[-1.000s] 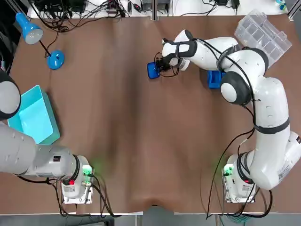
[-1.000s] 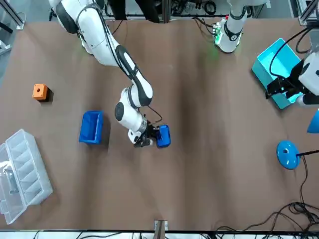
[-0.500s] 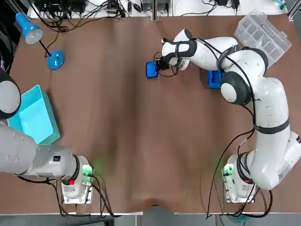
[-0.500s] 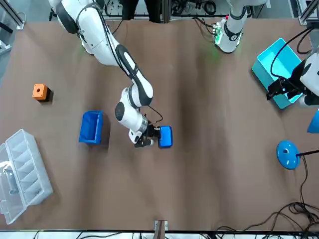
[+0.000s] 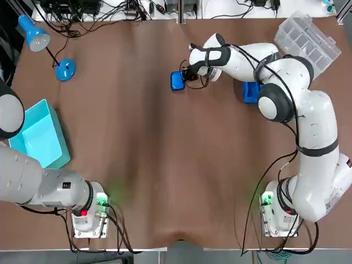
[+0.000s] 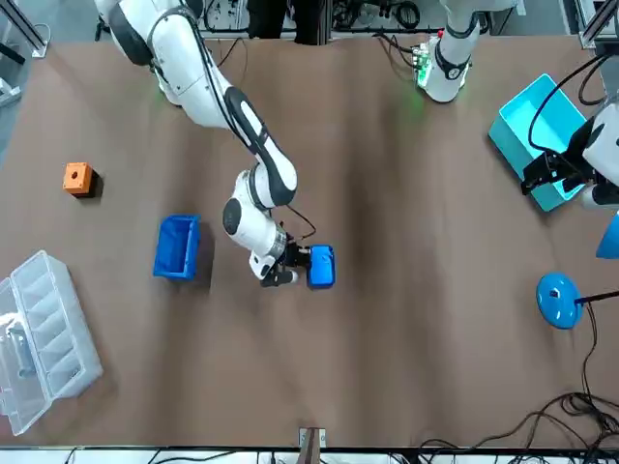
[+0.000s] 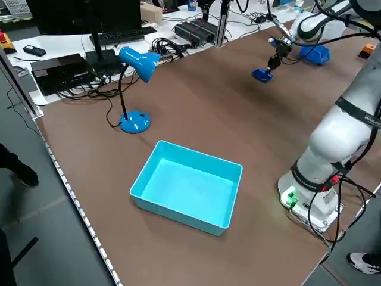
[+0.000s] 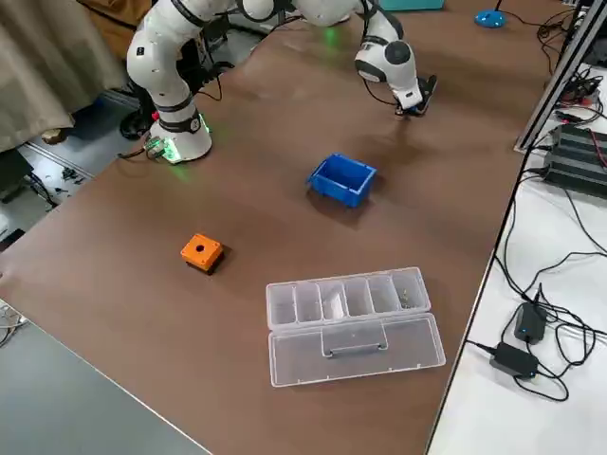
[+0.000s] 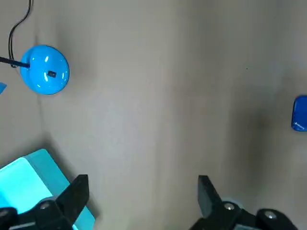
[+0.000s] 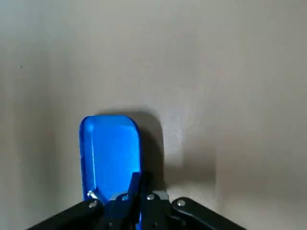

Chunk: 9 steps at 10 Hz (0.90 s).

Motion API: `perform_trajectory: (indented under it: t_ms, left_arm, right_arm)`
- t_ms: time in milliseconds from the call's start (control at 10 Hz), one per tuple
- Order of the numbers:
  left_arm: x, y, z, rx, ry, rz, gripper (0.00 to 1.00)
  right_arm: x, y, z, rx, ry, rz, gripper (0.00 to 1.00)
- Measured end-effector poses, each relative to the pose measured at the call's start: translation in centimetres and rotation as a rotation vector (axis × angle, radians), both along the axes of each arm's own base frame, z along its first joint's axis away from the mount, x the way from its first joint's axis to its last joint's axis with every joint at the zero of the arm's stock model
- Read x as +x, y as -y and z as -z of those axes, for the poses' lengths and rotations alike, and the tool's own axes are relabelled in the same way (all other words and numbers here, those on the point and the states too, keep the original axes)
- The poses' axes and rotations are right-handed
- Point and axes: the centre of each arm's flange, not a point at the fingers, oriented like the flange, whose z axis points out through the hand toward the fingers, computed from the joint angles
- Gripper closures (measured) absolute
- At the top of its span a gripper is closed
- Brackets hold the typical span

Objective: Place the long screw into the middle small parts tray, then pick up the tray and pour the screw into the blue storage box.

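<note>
The small blue parts tray is at the far middle of the table, held low over it by one end. My right gripper is shut on the tray's rim, its fingers pinched together at the near end. I cannot make out a screw inside the tray. A dark blue storage bin stands on the table to the right of the tray, close to the right arm. My left gripper is open and holds nothing, hovering by the teal box at the table's left side.
A large teal box lies at the left edge. A blue desk lamp's base stands at the far left. A clear compartment case lies at the far right corner, an orange cube near it.
My right gripper has barely moved the small blue tray. The left arm has barely shifted.
</note>
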Motion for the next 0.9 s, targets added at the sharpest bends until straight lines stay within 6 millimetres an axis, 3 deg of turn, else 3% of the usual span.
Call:
perform_trajectory:
  t_ms: [300, 600, 900]
  left_arm:
    - [0.0, 0.1, 0.0, 0.0, 0.0, 0.007, 0.0]
    - [0.0, 0.1, 0.0, 0.0, 0.001, 0.045, 0.0]
    - [0.0, 0.1, 0.1, 0.0, -0.001, 0.047, 0.0]
  right_arm:
    - [1.1, 1.3, -0.3, 0.022, -0.018, 0.044, 0.97]
    - [2.6, 2.7, -2.5, 0.056, -0.044, 0.052, 0.97]
    - [5.1, 8.2, -7.3, 0.088, -0.031, -0.001, 0.97]
